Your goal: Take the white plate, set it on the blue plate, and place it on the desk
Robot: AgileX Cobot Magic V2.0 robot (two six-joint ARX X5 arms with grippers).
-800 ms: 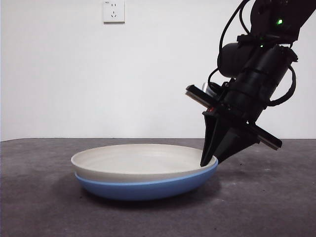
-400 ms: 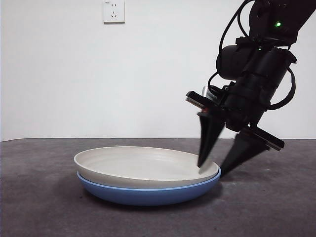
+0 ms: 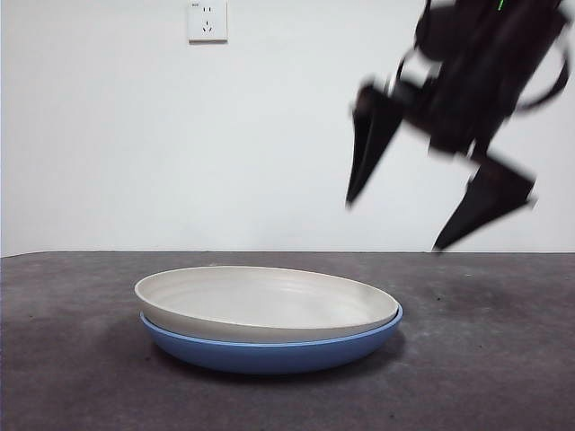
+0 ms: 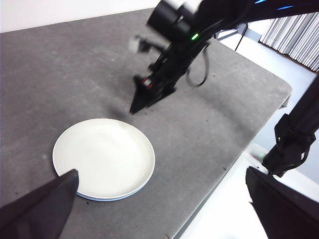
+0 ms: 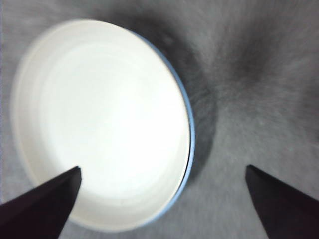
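- While the white plate (image 3: 266,301) is sitting nested in the blue plate (image 3: 269,352) on the desk (image 3: 485,359), only a thin blue edge is showing beneath it.
- The right gripper (image 3: 395,220) is hanging above the plates' rim, blurred, its fingers spread wide and holding nothing; both plates are lying below and between them.
- The left gripper (image 4: 164,209) is waiting well away, fingers apart, their bases partly cut off at the picture's edge.

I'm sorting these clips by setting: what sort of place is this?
Probably an indoor lab or test room: a bare desk against a plain white wall with a wall socket, and vertical window blinds in the left wrist view.
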